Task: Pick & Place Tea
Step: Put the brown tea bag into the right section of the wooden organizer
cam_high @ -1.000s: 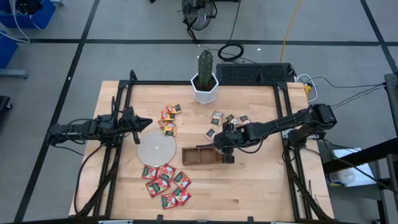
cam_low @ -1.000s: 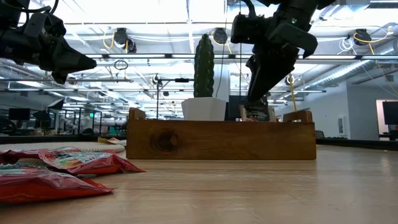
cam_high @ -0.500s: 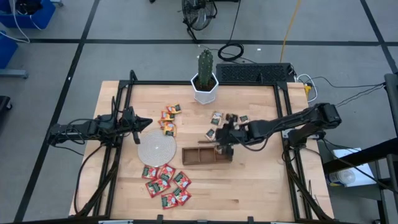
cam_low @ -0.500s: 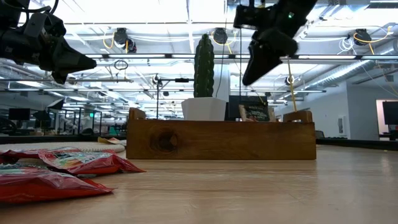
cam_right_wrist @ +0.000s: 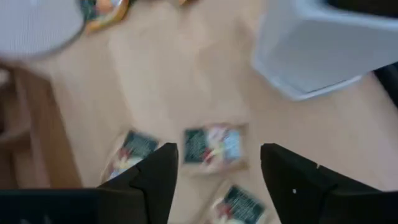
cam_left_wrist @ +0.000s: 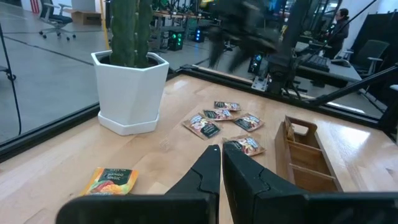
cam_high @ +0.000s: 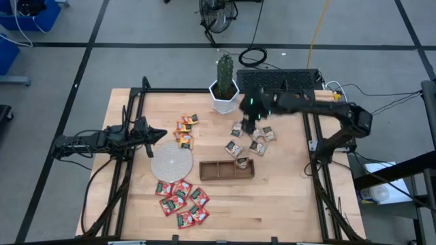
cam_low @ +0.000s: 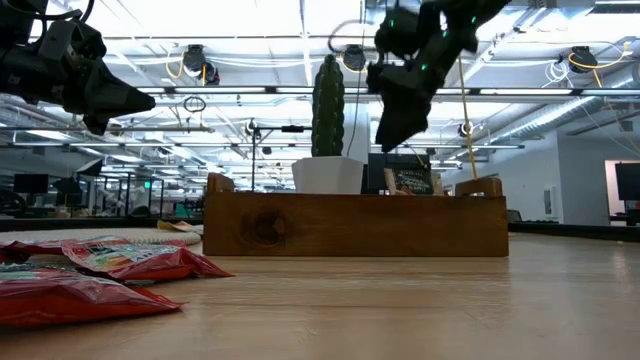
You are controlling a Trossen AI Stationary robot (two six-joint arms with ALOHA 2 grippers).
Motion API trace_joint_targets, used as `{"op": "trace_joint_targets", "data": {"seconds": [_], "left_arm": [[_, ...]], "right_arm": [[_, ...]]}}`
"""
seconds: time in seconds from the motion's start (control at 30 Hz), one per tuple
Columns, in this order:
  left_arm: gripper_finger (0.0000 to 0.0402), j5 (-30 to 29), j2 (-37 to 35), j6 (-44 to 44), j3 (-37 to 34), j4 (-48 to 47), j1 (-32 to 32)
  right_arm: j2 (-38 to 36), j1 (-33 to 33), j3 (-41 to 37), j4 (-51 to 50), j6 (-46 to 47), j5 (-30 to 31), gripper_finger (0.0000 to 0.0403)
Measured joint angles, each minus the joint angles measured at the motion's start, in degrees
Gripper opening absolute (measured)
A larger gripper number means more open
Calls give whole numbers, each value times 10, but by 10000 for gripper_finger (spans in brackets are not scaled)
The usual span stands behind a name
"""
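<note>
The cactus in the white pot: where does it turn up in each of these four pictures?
High view: cactus in its white pot at the table's far edge, middle.
Low view: cactus rising behind the wooden tray.
Left wrist view: upper left, sachets beside it.
Right wrist view: only a blurred white pot at the upper right.
Shared landmark: the whitish sachets lying between pot and tray.

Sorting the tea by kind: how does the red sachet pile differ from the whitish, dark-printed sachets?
The red-and-green sachets lie bunched and overlapping near the table's front edge; the whitish sachets with dark print lie more spread out toward the back, by the white cactus pot. One whitish sachet already sits in the long brown wooden tray; no red one does. Both kinds are small, flat squares.
</note>
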Motion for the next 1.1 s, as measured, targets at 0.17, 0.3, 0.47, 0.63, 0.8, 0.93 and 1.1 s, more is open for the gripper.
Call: {"op": "trace_joint_targets", "data": {"seconds": [0.17,0.3,0.47,0.63,0.8,0.93,1.1], "left_arm": [[21,0,0,0,0,1,0],[21,0,0,0,0,0,0],[21,0,0,0,0,0,0],[21,0,0,0,0,0,0],[21,0,0,0,0,0,0],[21,0,0,0,0,0,0],[21,0,0,0,0,0,0]], "right_arm": [[49,-83,1,-10,-15,-70,230],[102,-101,1,-6,-18,-119,229],[161,-100,0,13,-25,-166,225],[192,-99,0,24,-19,-207,224],[200,-99,0,28,-19,-201,223],[198,-99,0,29,-21,-172,220],[198,-89,0,16,-17,-209,213]]}}
